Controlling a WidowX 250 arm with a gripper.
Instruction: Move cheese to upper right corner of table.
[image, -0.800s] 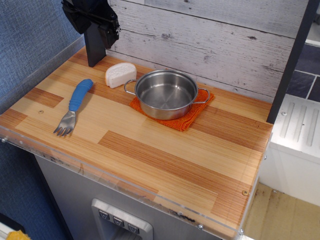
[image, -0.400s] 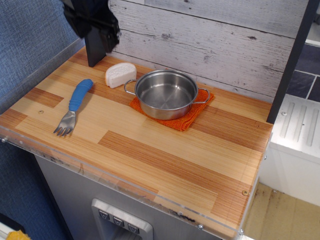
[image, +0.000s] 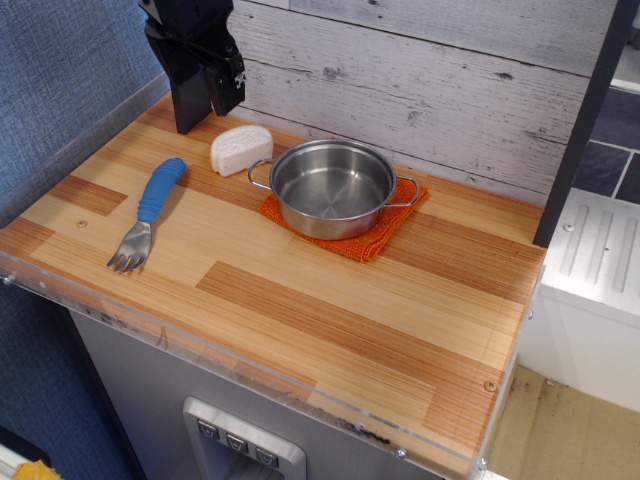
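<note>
The cheese (image: 241, 149), a small white half-round block with a pale orange rim, lies on the striped wooden table (image: 330, 310) near its far left, just left of the steel pot. My black gripper (image: 203, 98) hangs above the table's far-left corner, up and left of the cheese and not touching it. Its fingers look spread apart and hold nothing. Its upper part is cut off by the frame's top edge.
A steel pot (image: 333, 187) stands on an orange cloth (image: 372, 240) at the far middle. A blue-handled fork (image: 150, 208) lies at the left. A white slatted wall (image: 420, 80) runs along the back, and a dark post (image: 585, 120) stands at the right.
My gripper has come down a little and shifted right, closer to the cheese. The cheese, pot and fork have not moved.
</note>
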